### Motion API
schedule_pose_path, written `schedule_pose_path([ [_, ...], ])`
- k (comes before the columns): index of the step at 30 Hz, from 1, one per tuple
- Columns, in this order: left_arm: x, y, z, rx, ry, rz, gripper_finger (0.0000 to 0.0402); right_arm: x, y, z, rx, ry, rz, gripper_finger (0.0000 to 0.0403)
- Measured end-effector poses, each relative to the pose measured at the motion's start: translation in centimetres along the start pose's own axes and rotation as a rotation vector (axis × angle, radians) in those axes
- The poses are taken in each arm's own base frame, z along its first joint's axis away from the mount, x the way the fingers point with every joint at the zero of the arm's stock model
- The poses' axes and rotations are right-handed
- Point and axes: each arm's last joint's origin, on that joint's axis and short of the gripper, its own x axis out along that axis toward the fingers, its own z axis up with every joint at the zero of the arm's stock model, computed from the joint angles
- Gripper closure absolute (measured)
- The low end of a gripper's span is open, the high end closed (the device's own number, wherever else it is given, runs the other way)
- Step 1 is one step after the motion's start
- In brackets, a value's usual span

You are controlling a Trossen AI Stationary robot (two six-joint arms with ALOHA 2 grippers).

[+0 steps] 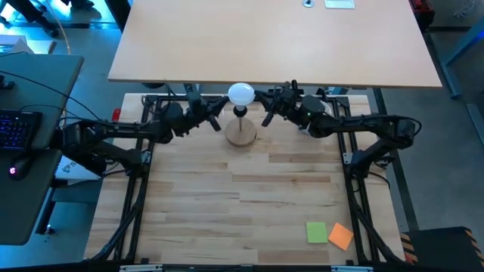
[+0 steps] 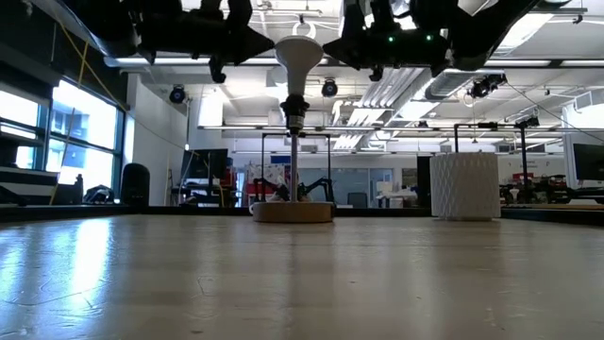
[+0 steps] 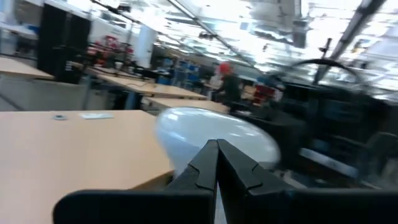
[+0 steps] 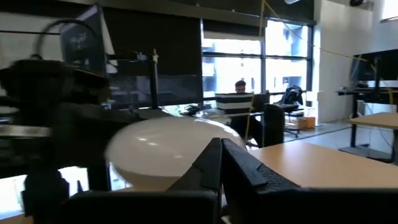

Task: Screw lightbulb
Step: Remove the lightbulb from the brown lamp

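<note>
- The pale wooden table (image 1: 249, 204) fills the lower centre of the high view, its planks running left to right; a second, lighter desk (image 1: 272, 41) covers the upper half of that frame.
- The left arm (image 1: 113, 140) reaches in from the left edge and the right arm (image 1: 370, 128) from the right edge, both meeting at the table's upper middle.
- A white ribbed cylinder (image 2: 464, 186) stands right of centre in the low view, on the table.
- The round wooden stand (image 1: 241, 134) sits at the upper centre of the table, a dark post rising from it.
- The lightbulb (image 1: 241, 94) sits upright on top of that post, globe up, narrow base down in the socket; in the low view it shows at top centre (image 2: 296, 57).
- The left gripper (image 1: 214, 115) hangs just left of the bulb with its 2 fingers pressed together, holding nothing.
- The right gripper (image 1: 270, 112) hangs just right of the bulb, fingers likewise closed on nothing.
- 2 sticky notes lie at the lower right of the table, 1 green (image 1: 317, 232) and 1 orange (image 1: 341, 236), touching each other.
- No brand, label or writing can be read on any of these.
</note>
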Motion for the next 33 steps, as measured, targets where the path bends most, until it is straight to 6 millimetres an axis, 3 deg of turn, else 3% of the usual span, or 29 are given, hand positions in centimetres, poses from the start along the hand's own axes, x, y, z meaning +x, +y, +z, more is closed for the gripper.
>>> schedule_pose_path([
  [7, -0.5, -2.3, -0.5, 0.004, 0.007, -0.082, 0.0402, 0.4, -1.2, -1.1, -0.010, 0.029, -0.028, 0.0403],
  [14, -1.2, -2.8, -0.8, 0.056, 0.071, -0.001, 0.0402, -0.1, -2.0, 0.7, -0.017, -0.052, -0.075, 0.0403],
  [16, -1.4, -2.5, -0.8, 0.094, 0.101, 0.060, 0.0401, -0.5, -1.8, 1.3, 0.015, -0.084, -0.039, 0.0403],
  [20, -1.5, -1.0, -0.9, 0.141, 0.149, 0.178, 0.0402, -2.1, -1.1, 0.3, 0.100, -0.145, 0.075, 0.0403],
  [24, -1.8, 0.8, -0.9, 0.151, 0.073, 0.200, 0.0401, -3.4, -1.1, -0.5, 0.153, -0.194, 0.120, 0.0403],
  [29, -1.8, 3.3, -0.8, 0.136, 0.014, 0.190, 0.0401, -3.1, -0.7, -0.5, 0.150, -0.202, 0.169, 0.0403],
  [33, -1.1, 4.2, -0.6, 0.082, -0.012, 0.060, 0.0401, -2.1, -0.5, -1.0, 0.144, -0.191, 0.186, 0.0403],
])
